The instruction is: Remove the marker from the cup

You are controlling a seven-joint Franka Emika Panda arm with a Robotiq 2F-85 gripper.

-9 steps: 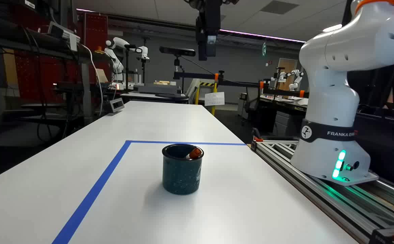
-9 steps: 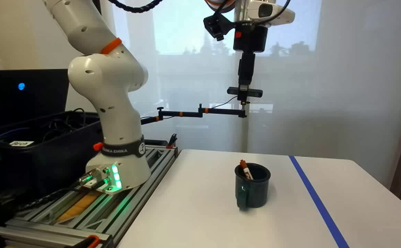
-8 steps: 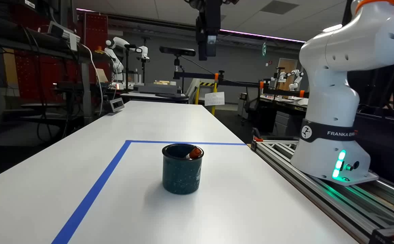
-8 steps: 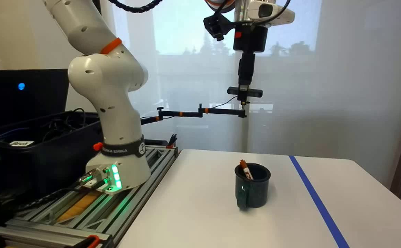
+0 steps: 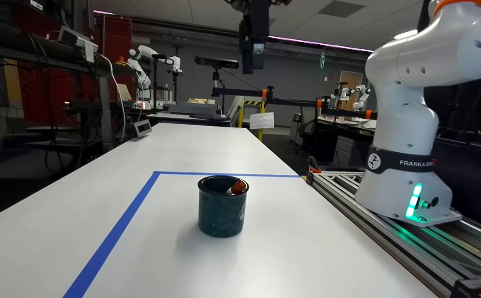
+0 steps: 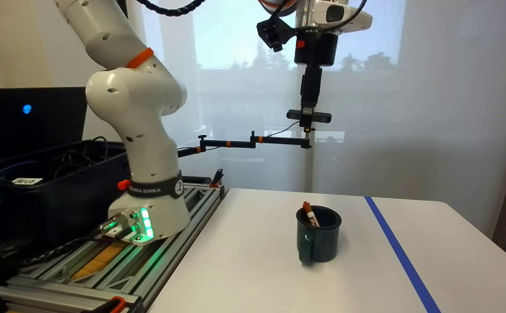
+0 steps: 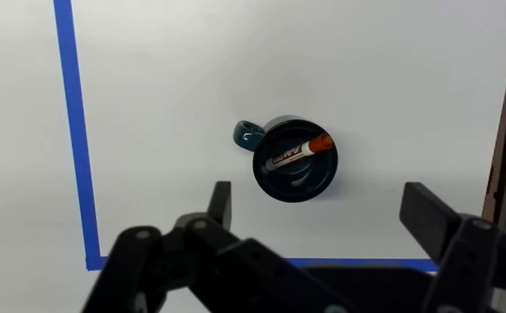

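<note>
Marker (image 7: 299, 153) inside the cup (image 5: 221, 215), not yet out: tilted, pale barrel down in it, burnt-orange cap end up against or just over the rim, toward the tabletop (image 6: 244, 269) edge where the robot arm (image 5: 408, 124) stands; contact with the rim I can't confirm. By its look: light, stiff, smooth plastic, hardly fragile, apt to slip or swivel in a loose pinch and, being round, to roll once laid down. Best hold, I'd judge: across cap and upper barrel together, since little stands proud of the rim and a tug on the cap alone may pop it off. Reaching it probably means dipping partly inside the cup; clipping the wall is the likely mishap. Cup glossy, rigid-looking, upright, well in from the edges, nearer the robot-side edge than the one opposite; blue tape (image 7: 76, 117) makes a corner, cup within it, one strip running between cup and that opposite edge. Tool (image 7: 317, 191) hangs high over the tabletop, well apart from the cup, pointing down, jaws spread wide, gripping nothing. Reads as the job's start: next should come centring over the cap, then lowering.
</note>
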